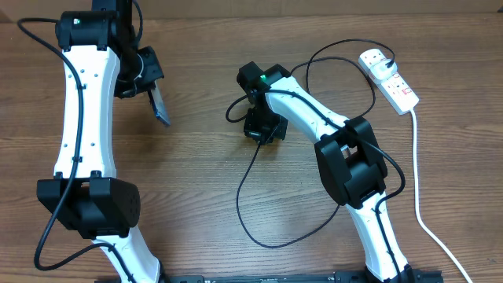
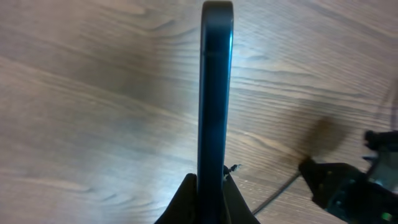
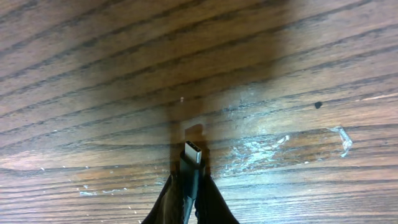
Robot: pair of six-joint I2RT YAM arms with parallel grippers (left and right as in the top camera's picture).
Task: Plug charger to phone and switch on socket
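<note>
My left gripper [image 1: 149, 82] is shut on the phone [image 1: 159, 106] and holds it on edge above the table at the far left. In the left wrist view the phone [image 2: 216, 93] shows as a thin dark blue edge rising from the fingers [image 2: 208, 186]. My right gripper [image 1: 258, 135] is shut on the charger's black connector [image 3: 191, 163], its metal tip pointing out over the wood. The black cable [image 1: 251, 212] loops across the table up to the white plug [image 1: 372, 60] seated in the socket [image 1: 393, 82] at the far right.
The socket's thick white cord [image 1: 420, 212] runs down the right side to the front edge. The right arm's dark body shows at the right of the left wrist view [image 2: 354, 180]. Cable loops lie between the arms.
</note>
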